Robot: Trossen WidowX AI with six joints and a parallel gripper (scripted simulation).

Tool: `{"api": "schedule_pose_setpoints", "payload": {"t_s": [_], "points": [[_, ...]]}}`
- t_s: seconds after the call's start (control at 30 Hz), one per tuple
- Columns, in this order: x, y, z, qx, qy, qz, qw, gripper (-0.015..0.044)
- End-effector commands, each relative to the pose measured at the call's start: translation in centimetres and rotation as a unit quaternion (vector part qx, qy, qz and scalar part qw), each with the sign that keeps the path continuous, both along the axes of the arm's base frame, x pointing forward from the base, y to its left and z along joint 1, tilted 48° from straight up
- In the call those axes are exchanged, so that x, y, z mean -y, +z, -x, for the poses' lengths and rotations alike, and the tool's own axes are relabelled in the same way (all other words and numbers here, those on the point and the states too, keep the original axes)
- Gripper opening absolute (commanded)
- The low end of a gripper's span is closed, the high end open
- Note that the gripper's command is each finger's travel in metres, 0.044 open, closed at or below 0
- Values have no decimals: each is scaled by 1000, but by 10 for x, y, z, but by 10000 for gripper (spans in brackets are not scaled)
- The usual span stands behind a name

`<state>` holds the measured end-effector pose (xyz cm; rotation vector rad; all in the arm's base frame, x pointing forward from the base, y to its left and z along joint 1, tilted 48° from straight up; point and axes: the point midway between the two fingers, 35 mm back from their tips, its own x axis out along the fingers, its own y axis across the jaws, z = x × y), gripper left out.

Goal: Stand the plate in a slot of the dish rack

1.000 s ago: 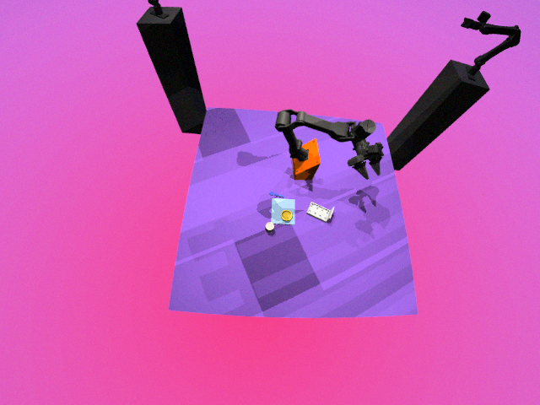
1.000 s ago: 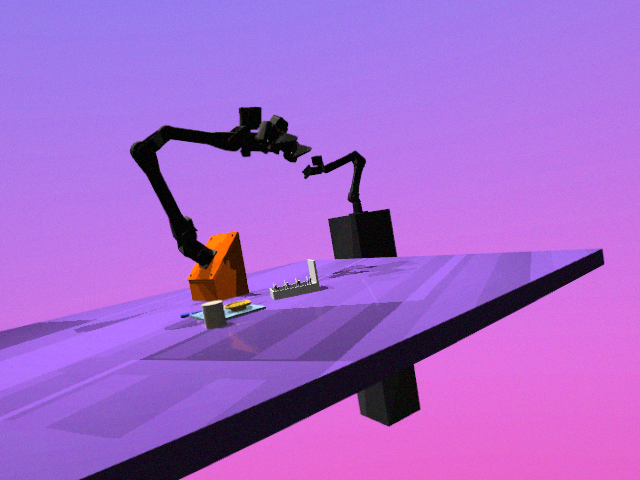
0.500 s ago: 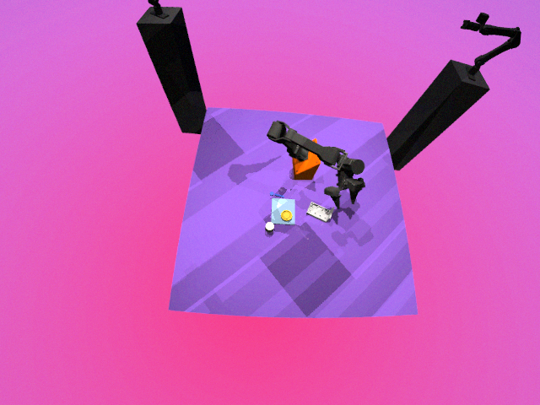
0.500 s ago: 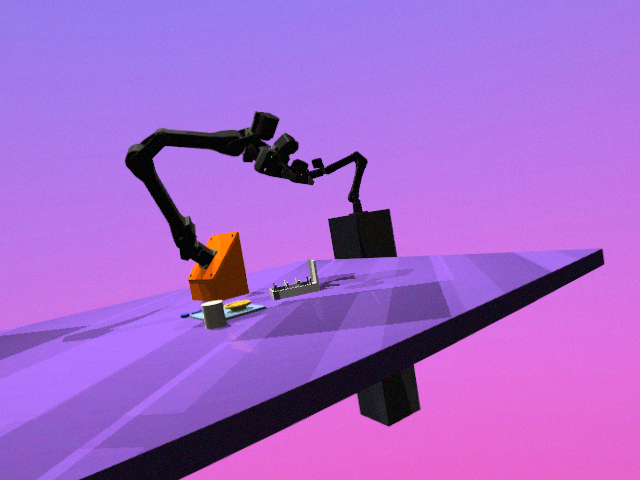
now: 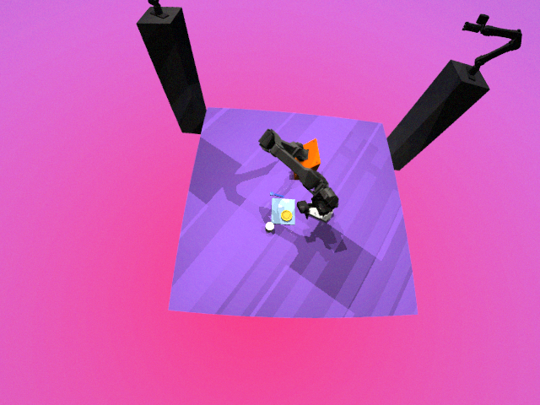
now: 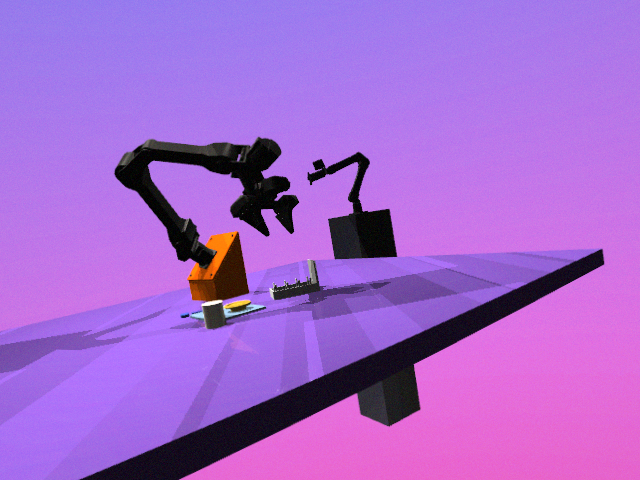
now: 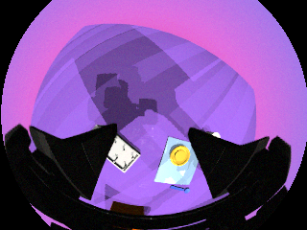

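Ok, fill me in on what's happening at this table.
A single robot arm is about to move a yellow plate into the dish rack. Its tool hangs open and empty high above the table, over the rack area. The plate lies flat on a light blue mat, with a white cup beside the mat. The rack stands apart from the mat, with nothing in its slots. Nothing has been picked up yet.
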<state>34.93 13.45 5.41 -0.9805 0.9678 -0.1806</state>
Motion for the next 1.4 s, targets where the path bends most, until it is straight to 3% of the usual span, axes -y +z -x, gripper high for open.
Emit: {"api": "schedule_pose_setpoints", "payload": {"t_s": [0.0, 0.4, 1.37], "points": [[39, 3, -2, -18, -63, -2, 998, 400], [148, 17, 16, -69, -244, -3, 967, 400], [179, -6, 9, -72, -250, -4, 966, 400]]}}
